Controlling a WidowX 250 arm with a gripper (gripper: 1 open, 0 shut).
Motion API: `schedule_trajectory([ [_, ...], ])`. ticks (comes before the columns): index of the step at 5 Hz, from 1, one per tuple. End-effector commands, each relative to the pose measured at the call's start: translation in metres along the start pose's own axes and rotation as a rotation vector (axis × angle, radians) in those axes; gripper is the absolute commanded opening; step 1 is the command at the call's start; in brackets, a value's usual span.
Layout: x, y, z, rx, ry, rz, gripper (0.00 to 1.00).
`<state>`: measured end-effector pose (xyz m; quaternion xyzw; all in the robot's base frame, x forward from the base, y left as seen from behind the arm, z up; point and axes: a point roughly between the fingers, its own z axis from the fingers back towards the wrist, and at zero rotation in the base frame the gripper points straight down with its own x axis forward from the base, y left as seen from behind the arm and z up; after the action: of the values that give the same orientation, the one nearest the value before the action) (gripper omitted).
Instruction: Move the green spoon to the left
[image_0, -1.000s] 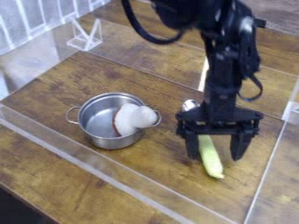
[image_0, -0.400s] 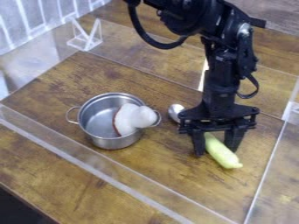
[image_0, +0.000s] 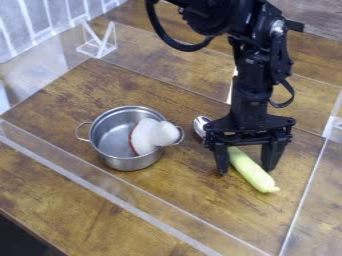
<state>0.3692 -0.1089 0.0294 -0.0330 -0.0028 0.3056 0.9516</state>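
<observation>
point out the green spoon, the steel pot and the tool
green spoon (image_0: 254, 173): camera view, on the yellow-green handle
steel pot (image_0: 112, 154): camera view, on the front wall
tool (image_0: 249, 157): camera view, midway between the open fingertips

A small steel pot (image_0: 128, 139) holding a white object (image_0: 154, 135) sits on the wooden table (image_0: 80, 95)

The black arm comes in from twelve o'clock at the top edge, bends, then drops almost straight down. Its gripper (image_0: 249, 150) points down at the wood surface, jaws spread wide, one finger (image_0: 219, 157) at nine o'clock, the other at three, nothing clamped between them.
</observation>
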Motion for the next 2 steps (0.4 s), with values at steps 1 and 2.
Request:
schedule_trajectory([
  [1, 0.0232, 0.0004, 0.0176, -0.041, -0.039, 0.024, 1.0],
  [2, 0.0322, 0.0046, 0.0177, -0.044, -0.038, 0.038, 1.0],
])
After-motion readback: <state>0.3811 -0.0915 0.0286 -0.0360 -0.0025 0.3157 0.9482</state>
